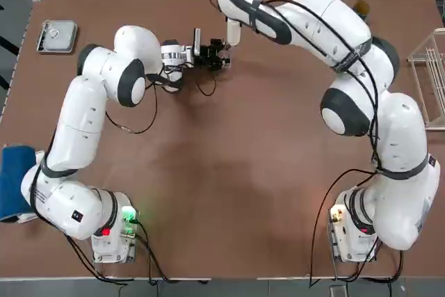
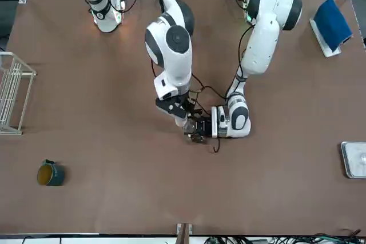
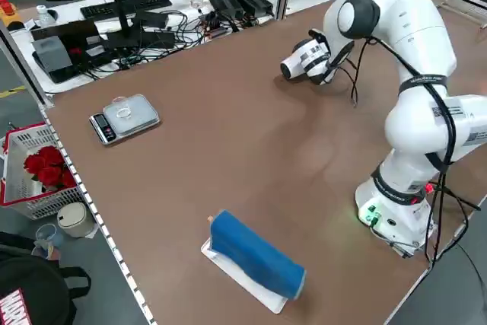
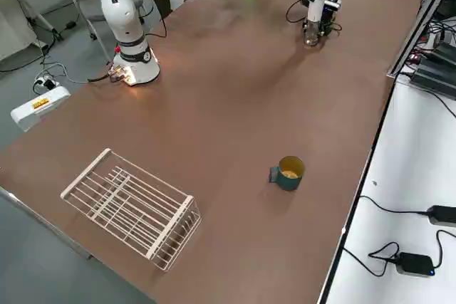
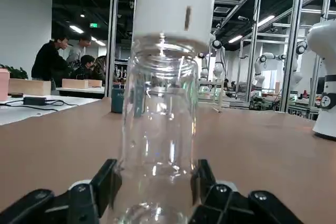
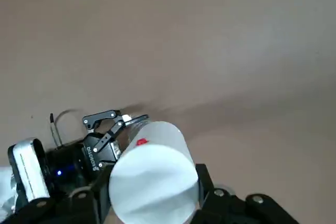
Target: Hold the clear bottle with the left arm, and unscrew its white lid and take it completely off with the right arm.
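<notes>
The clear bottle (image 5: 157, 129) stands upright on the table at the far middle, with my left gripper (image 5: 155, 179) shut on its lower body, one black finger on each side. The white lid (image 5: 173, 3) is right at the bottle's mouth; I cannot tell whether they still touch. My right gripper (image 6: 152, 192) comes down from above and is shut on the white lid (image 6: 152, 177). In the front view the left gripper (image 2: 201, 127) and the right gripper (image 2: 186, 119) meet at the same spot. From overhead the left gripper (image 1: 212, 55) shows, but the right arm hides the bottle.
A teal mug with a yellowish top (image 2: 50, 174) stands far off on my right side. A white wire rack (image 1: 431, 74) sits at the right edge. A small scale (image 1: 57, 36) lies at the far left, and a blue roll (image 1: 14, 179) at the near left edge.
</notes>
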